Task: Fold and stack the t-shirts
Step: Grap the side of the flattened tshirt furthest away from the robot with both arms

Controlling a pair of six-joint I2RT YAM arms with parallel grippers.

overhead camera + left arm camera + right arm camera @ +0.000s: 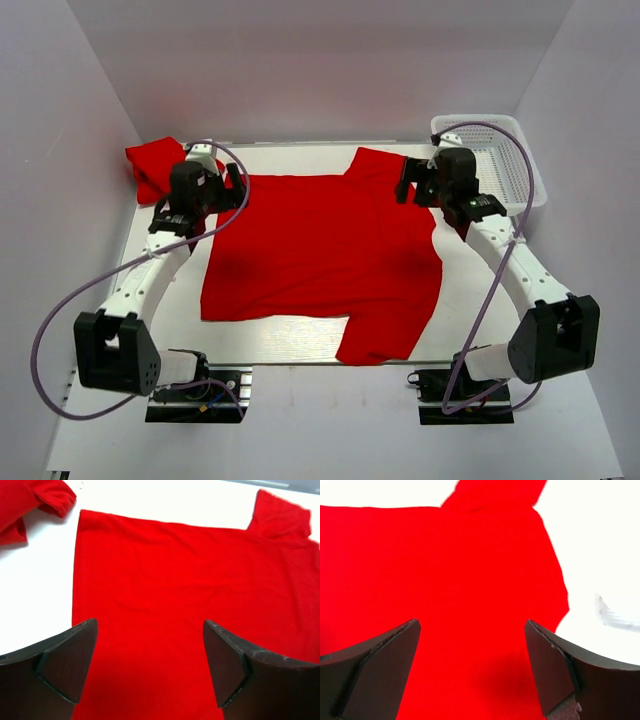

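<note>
The top external camera sat high above and behind the arms, tilted down and forward over the whole table [300, 350]. The left arm [140, 285] and right arm [520, 270] rose from the bottom of its frame, with the basket [495, 165] at upper right. The left wrist camera looked down from close range past the left gripper [150, 621] (its fingers filled the lower corners) onto the spread t-shirt [190, 580], the bunched t-shirt [30, 505] at upper left. The right wrist camera, behind the right gripper [472, 621], looked down just as closely. All three views shared the spread t-shirt; the top and left wrist views also shared the bunched t-shirt.
</note>
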